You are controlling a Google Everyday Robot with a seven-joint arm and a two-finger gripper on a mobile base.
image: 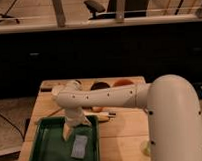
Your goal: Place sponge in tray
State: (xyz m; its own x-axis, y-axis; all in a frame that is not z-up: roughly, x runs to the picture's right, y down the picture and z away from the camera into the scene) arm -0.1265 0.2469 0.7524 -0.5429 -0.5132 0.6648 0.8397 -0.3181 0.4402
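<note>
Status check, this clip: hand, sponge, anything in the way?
Hand over tray, just up-left of sponge. Sponge flat inside tray, right half. Nothing on top of it.

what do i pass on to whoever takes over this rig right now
Tool: pointing down over the tray, just up and left of the sponge; it looks apart from the sponge.
Sponge: lying flat inside the tray, toward its right side.
Tray: on the front left of the wooden table.
Done: the sponge is in the tray.
Left: probably just lift the arm clear.
</note>
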